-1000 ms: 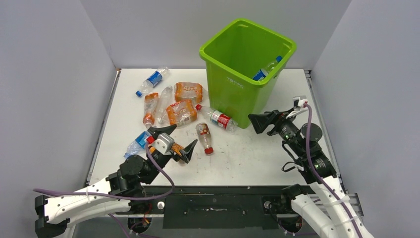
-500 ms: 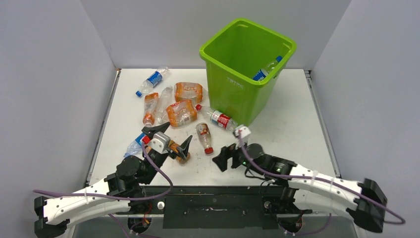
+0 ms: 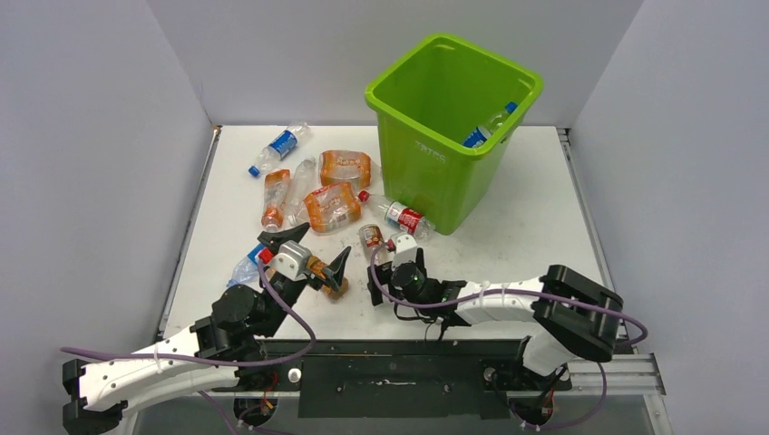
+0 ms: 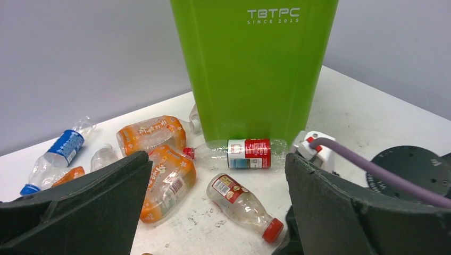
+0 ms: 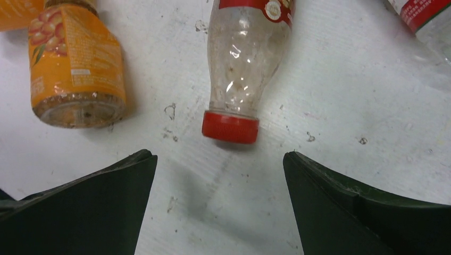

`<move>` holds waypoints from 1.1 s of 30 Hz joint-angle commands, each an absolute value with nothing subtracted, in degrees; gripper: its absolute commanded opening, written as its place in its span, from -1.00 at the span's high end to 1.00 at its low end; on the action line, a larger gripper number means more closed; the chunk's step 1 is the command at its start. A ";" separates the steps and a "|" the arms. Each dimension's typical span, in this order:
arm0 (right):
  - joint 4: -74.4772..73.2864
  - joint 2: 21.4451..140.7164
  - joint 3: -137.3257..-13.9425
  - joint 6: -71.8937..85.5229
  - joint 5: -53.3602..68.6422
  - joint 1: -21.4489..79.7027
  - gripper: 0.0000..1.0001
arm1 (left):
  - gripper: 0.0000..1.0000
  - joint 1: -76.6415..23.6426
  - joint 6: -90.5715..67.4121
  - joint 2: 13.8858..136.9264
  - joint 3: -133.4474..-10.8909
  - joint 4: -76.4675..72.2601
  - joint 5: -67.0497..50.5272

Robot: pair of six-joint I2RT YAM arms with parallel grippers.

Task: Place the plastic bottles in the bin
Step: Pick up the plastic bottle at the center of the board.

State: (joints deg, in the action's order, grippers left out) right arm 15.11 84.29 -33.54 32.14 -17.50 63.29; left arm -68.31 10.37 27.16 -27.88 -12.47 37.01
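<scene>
The lime-green bin point(image 3: 433, 149) stands at the back right and holds a blue-labelled bottle point(image 3: 478, 134). Several crushed bottles lie left of it: orange ones point(image 3: 332, 207), a blue-labelled one point(image 3: 279, 147), a red-labelled one point(image 3: 401, 218). My right gripper point(image 3: 379, 266) is open, low on the table, just short of the red cap of a small clear bottle point(image 5: 245, 50). That bottle also shows in the top view point(image 3: 369, 237) and the left wrist view point(image 4: 239, 204). My left gripper point(image 3: 308, 255) is open and empty above a small orange bottle point(image 3: 329, 281).
A crushed blue-labelled bottle point(image 3: 248, 266) lies under my left arm. My right arm point(image 3: 508, 304) stretches low across the table's front. The red-labelled bottle point(image 4: 250, 154) rests against the bin's base point(image 4: 255, 79). The small orange bottle point(image 5: 74, 66) lies left of the right jaws.
My right arm has swung from beside the bin down and left across the table's front to the small red-capped bottle. My left gripper has barely moved.
</scene>
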 commanded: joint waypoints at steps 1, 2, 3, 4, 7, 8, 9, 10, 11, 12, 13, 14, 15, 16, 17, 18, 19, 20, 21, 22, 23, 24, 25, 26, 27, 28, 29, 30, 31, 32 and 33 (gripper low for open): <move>22.92 88.96 -38.47 31.90 -19.08 61.38 -0.88 | -0.92 -68.55 10.46 26.76 -28.38 -14.32 36.73; 22.93 90.00 -39.06 31.94 -18.79 60.89 -0.89 | -0.92 -68.55 10.45 26.77 -28.46 -14.21 36.69; 22.87 90.91 -39.56 31.99 -18.54 60.33 -0.91 | -0.92 -68.55 10.41 26.76 -28.55 -14.11 36.60; 22.80 91.65 -39.89 32.20 -18.25 59.89 -0.93 | -0.92 -68.55 10.40 26.71 -28.61 -14.07 36.57; 22.82 93.63 -40.74 32.05 -16.93 58.61 -1.00 | -0.92 -68.50 10.28 26.56 -28.57 -14.15 36.27; 22.58 94.23 -41.16 31.81 -16.44 58.31 -0.93 | -0.92 -68.47 10.24 26.67 -28.56 -14.23 36.03; 22.32 94.75 -41.66 31.38 -15.83 58.09 -0.88 | -0.92 -68.47 10.28 26.73 -28.64 -14.19 35.90; 22.01 95.35 -42.19 30.81 -15.17 57.95 -0.85 | -0.92 -68.47 10.26 26.79 -28.73 -14.11 35.66; 21.64 95.98 -42.84 30.08 -14.61 57.90 -0.83 | -0.92 -68.40 10.18 26.90 -28.86 -14.00 35.50; 21.16 96.70 -43.82 29.49 -13.87 57.81 -0.81 | -0.92 -68.38 10.19 26.90 -28.95 -13.82 35.32; 20.57 97.63 -44.57 28.56 -13.10 57.70 -0.79 | -0.92 -68.38 10.10 26.97 -29.00 -13.73 35.23; 19.97 98.58 -45.42 28.01 -12.55 57.60 -0.76 | -0.92 -68.38 10.11 26.95 -29.05 -13.64 35.06; 19.58 99.74 -46.12 27.53 -12.30 57.44 -0.74 | -0.93 -68.38 9.96 26.83 -29.09 -13.53 34.80; 19.00 100.76 -46.94 27.25 -12.24 57.25 -0.72 | -0.92 -68.31 9.67 26.77 -29.17 -13.53 34.55; 18.50 101.75 -47.56 27.06 -12.23 57.16 -0.71 | -0.93 -68.29 9.22 26.58 -29.13 -13.51 34.21; 18.51 102.46 -47.78 26.86 -12.36 57.13 -0.69 | -0.92 -68.17 8.79 26.42 -28.87 -13.75 33.92; 18.94 102.82 -47.50 26.88 -12.45 57.18 -0.67 | -0.92 -68.12 8.78 26.36 -28.42 -14.35 33.67; 19.58 103.08 -47.14 27.12 -12.47 57.17 -0.64 | -0.92 -68.12 8.85 26.37 -28.07 -14.85 33.56; 20.27 103.28 -46.70 27.62 -12.31 57.21 -0.60 | -0.92 -68.12 8.87 26.44 -28.03 -14.96 33.39; 20.79 103.49 -46.34 27.92 -12.17 57.23 -0.55 | -0.93 -68.12 8.88 26.60 -28.15 -14.88 33.32; 21.41 103.83 -46.10 28.18 -11.94 57.27 -0.47 | -0.92 -68.07 8.88 26.77 -28.27 -14.78 33.36; 21.47 104.39 -46.06 28.29 -11.65 57.30 -0.39 | -0.92 -68.03 8.88 26.85 -28.42 -14.72 33.32; 21.39 104.87 -46.18 28.30 -11.69 57.26 -0.27 | -0.92 -67.95 8.94 26.79 -28.54 -14.72 33.33; 21.34 105.24 -46.16 28.23 -11.80 57.42 -0.11 | -0.92 -67.75 9.04 26.76 -28.48 -14.80 33.17; 21.59 105.44 -45.95 28.20 -12.16 57.66 0.05 | -0.92 -67.54 9.19 26.76 -28.41 -14.97 33.18; 22.14 105.36 -45.20 28.09 -12.47 57.81 0.18 | -0.92 -67.31 9.27 26.73 -28.31 -15.10 33.26; 22.69 105.03 -44.39 28.08 -12.52 57.95 0.27 | -0.93 -67.12 9.42 26.69 -28.15 -15.24 33.46; 23.07 104.39 -43.61 28.18 -12.23 58.11 0.36 | -0.92 -67.07 9.67 26.61 -28.01 -15.41 33.72; 23.20 103.44 -42.87 28.24 -11.89 58.22 0.45 | -0.92 -67.06 9.93 26.44 -27.89 -15.45 33.98; 23.05 102.39 -42.11 28.35 -11.57 58.50 0.55 | -0.92 -67.06 10.20 26.27 -27.79 -15.47 34.16; 22.69 100.83 -41.45 28.34 -11.52 58.90 0.67 | -0.92 -67.06 10.46 26.01 -27.70 -15.42 34.21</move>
State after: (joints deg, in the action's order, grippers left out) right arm 24.14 103.68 -44.93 27.73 -13.08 57.56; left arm -67.40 9.58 26.92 -27.88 -12.58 34.04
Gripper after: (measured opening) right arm 0.430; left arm 0.961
